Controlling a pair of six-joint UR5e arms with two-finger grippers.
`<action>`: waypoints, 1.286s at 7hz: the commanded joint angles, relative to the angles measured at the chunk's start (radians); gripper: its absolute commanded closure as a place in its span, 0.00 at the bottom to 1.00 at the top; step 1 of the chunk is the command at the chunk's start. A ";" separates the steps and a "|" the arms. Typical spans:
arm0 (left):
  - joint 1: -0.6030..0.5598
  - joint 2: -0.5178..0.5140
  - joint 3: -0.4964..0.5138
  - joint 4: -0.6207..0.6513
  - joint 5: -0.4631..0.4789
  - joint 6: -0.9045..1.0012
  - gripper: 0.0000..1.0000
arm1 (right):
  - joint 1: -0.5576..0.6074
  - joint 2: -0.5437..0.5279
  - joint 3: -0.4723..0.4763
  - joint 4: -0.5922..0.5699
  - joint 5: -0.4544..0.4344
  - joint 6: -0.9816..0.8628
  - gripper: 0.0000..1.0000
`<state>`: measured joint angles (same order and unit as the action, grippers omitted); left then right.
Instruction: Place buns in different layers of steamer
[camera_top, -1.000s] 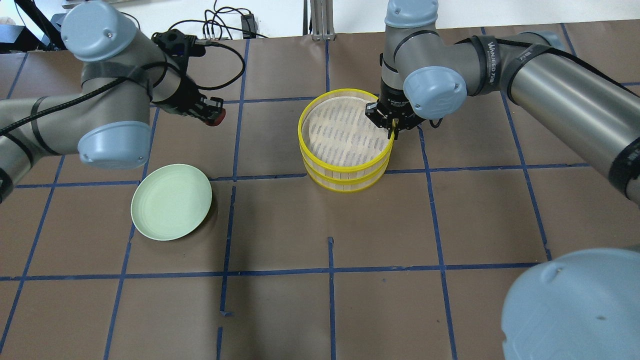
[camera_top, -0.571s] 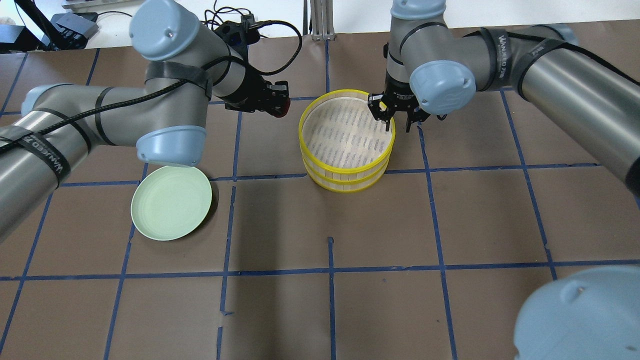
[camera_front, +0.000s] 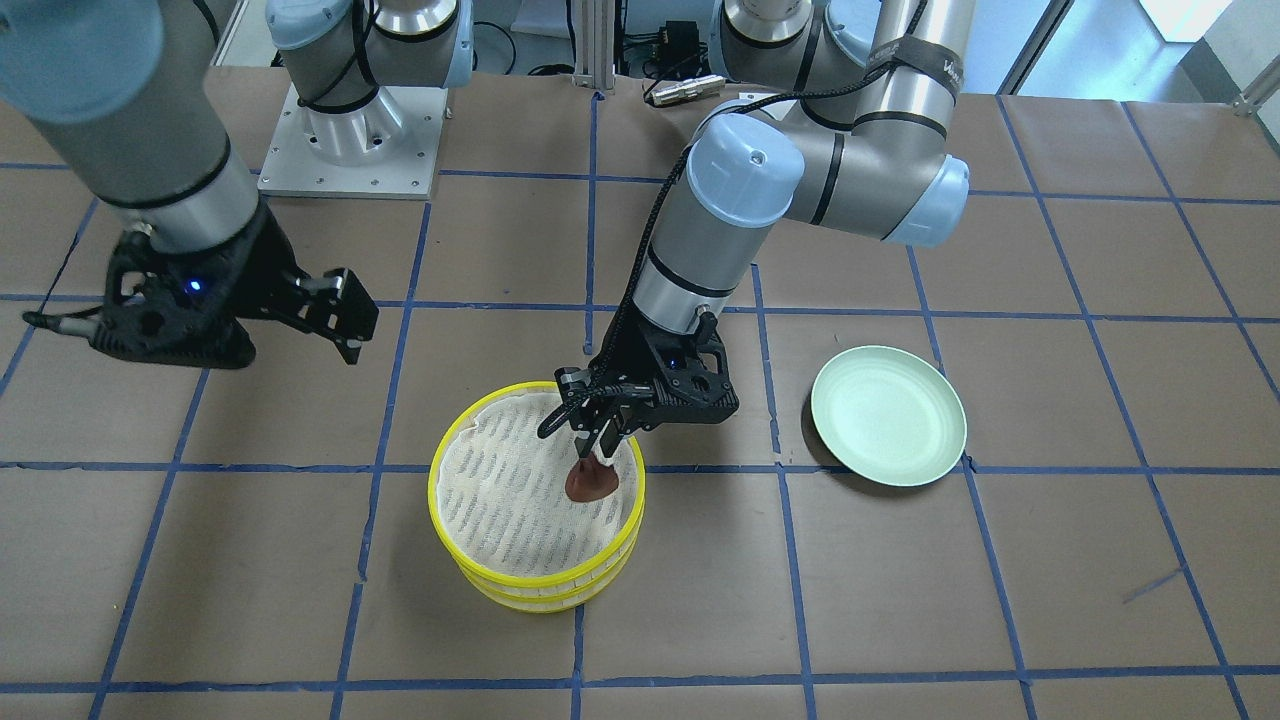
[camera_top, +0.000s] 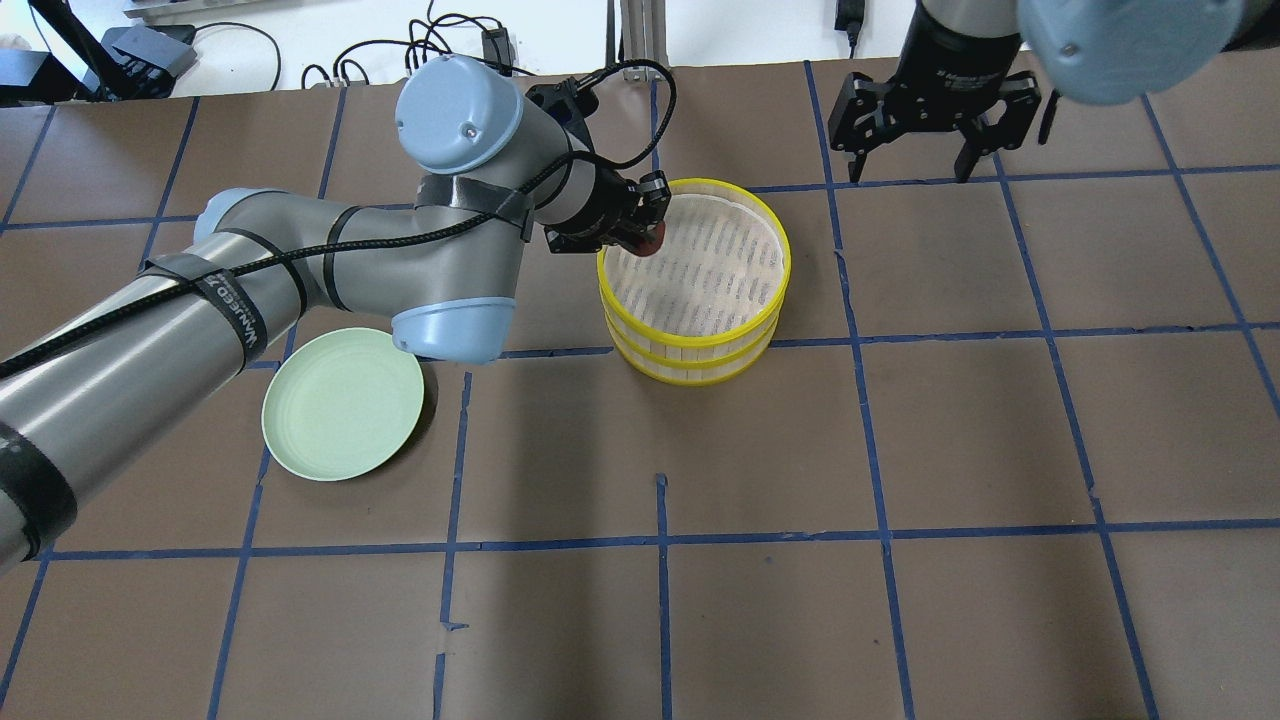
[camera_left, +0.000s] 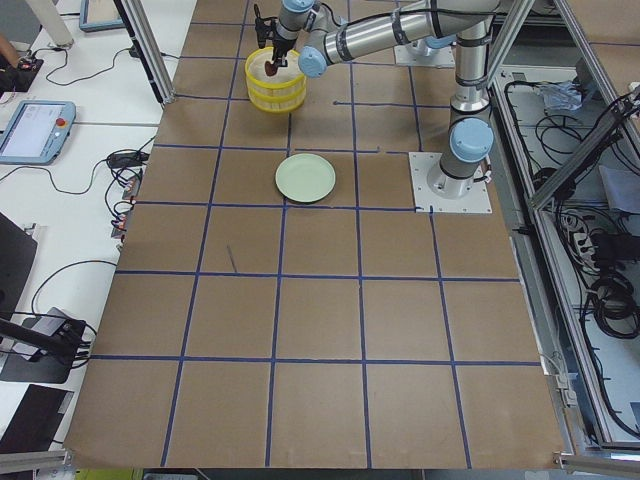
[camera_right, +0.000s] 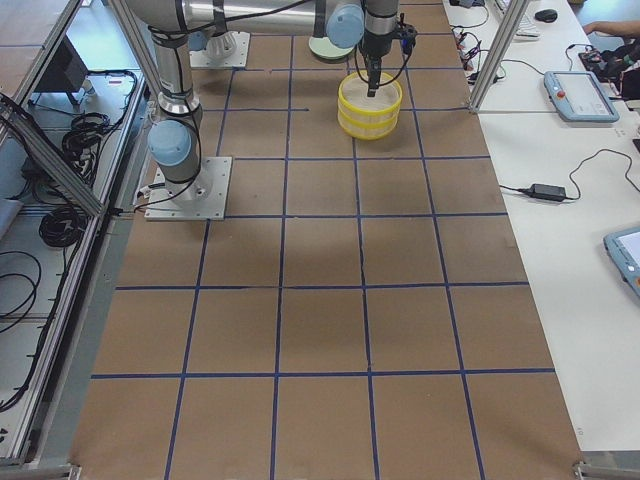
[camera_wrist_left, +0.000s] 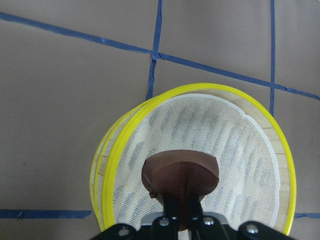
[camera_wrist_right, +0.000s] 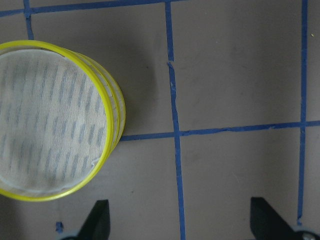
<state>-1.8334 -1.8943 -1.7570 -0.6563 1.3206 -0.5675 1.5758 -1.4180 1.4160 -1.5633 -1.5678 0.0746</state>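
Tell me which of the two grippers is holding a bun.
The left gripper: its jaws are shut on the brown bun over the yellow steamer. The right gripper is open, empty, away from the steamer.

The left gripper (camera_front: 597, 447), a second ago out over the left side of the bench (camera_top: 900, 450), now hangs over the steamer (camera_top: 690, 358) and holds the brown bun (camera_front: 591, 482) low over the top layer (camera_top: 715, 265), near its rim. The right gripper (camera_top: 912, 170), earlier at the steamer's right rim, is now well apart at the bench's far side, fingers (camera_top: 853, 160) spread wide
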 joint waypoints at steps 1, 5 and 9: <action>-0.004 -0.003 0.004 0.001 0.003 -0.002 0.00 | -0.005 -0.083 -0.011 0.135 -0.004 -0.012 0.01; 0.194 0.153 0.052 -0.423 0.152 0.732 0.00 | -0.003 -0.085 0.008 0.129 0.006 -0.016 0.01; 0.358 0.346 0.253 -1.038 0.164 0.796 0.00 | -0.006 -0.084 0.004 0.126 -0.004 -0.021 0.01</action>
<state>-1.5043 -1.5937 -1.5494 -1.5732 1.4824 0.2243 1.5706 -1.5031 1.4174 -1.4384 -1.5646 0.0572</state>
